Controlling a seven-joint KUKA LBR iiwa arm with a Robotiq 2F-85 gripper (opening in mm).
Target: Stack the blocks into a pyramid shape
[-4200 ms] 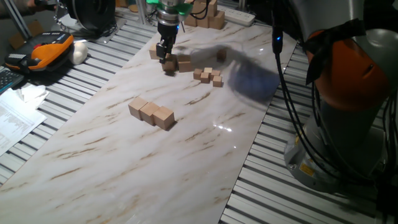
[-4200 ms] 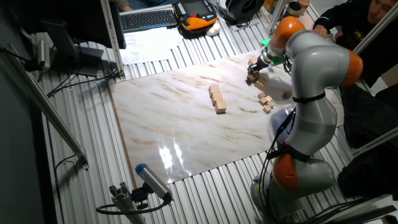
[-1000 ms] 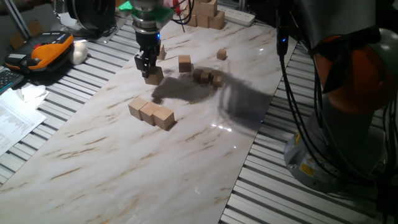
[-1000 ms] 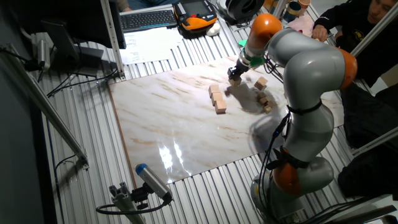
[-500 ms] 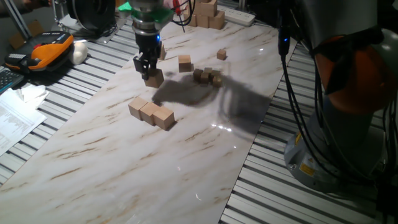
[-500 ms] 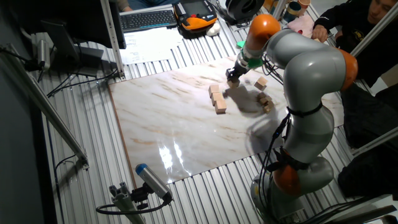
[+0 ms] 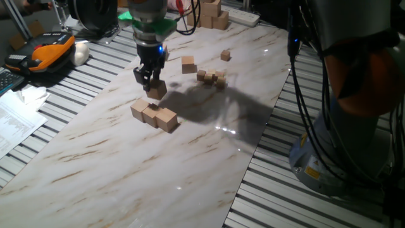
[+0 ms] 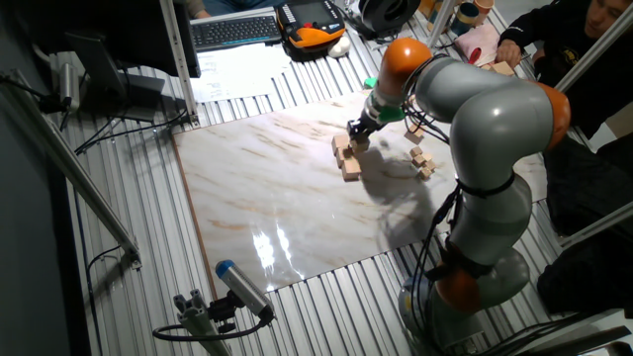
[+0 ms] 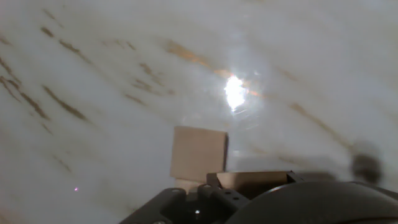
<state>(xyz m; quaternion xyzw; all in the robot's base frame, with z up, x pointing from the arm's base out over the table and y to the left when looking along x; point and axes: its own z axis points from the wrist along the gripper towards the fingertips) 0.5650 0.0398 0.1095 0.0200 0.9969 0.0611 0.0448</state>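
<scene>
Three tan blocks lie in a touching row (image 7: 153, 114) on the marble board, also seen in the other fixed view (image 8: 344, 157). My gripper (image 7: 150, 84) is shut on a fourth block (image 7: 157, 90) and holds it just above the far end of the row; it also shows in the other fixed view (image 8: 354, 138). Another loose block (image 7: 188, 64) lies farther back. The hand view shows a tan block (image 9: 199, 152) on the marble below, and a second tan face (image 9: 252, 179) at the bottom edge by the gripper body.
Several much smaller tan cubes (image 7: 211, 78) lie right of the loose block, and one more (image 7: 226, 56) farther back. A pile of bigger pale blocks (image 7: 209, 15) stands at the far edge. An orange device (image 7: 47, 49) and papers lie left of the board.
My gripper has carried the block from the back of the board toward the row of three and now hangs over its far end. The row has not moved.
</scene>
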